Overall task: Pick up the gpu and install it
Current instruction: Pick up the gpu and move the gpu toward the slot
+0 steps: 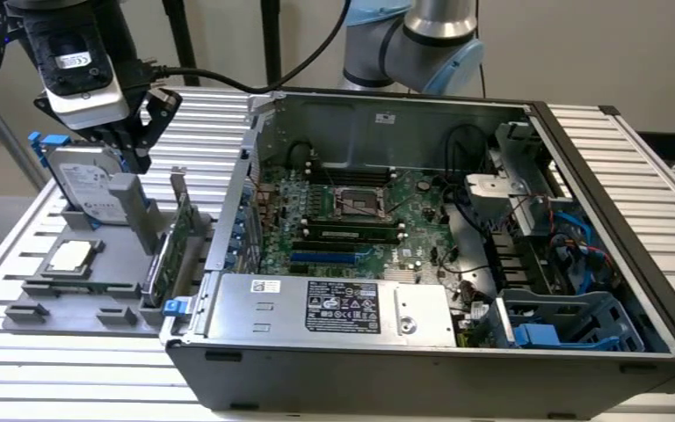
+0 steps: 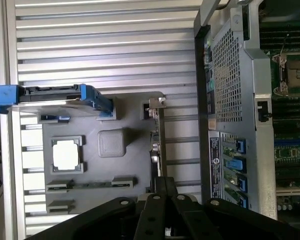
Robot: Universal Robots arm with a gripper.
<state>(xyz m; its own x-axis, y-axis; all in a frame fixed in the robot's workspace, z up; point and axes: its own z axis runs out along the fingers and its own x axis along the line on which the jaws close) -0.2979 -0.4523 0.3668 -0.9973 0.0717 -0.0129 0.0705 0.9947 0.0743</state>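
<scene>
The gpu (image 1: 175,239) stands on its edge in a slot of the grey holder tray (image 1: 80,303), next to the open computer case (image 1: 431,352). Its green board faces the case. In the wrist view the gpu (image 2: 155,145) appears edge-on, with its silver bracket at one end. My gripper (image 1: 134,156) hangs above the card's front end, clear of the hard drive. Its black fingers (image 2: 160,186) lie pressed together with nothing between them, just over one end of the card's edge.
A silver hard drive (image 1: 89,186) with blue rails stands upright in the tray. A square CPU chip (image 1: 70,257) lies flat beside it. Inside the case are the motherboard (image 1: 355,207), a blue slot (image 1: 326,261) and the power supply (image 1: 326,306).
</scene>
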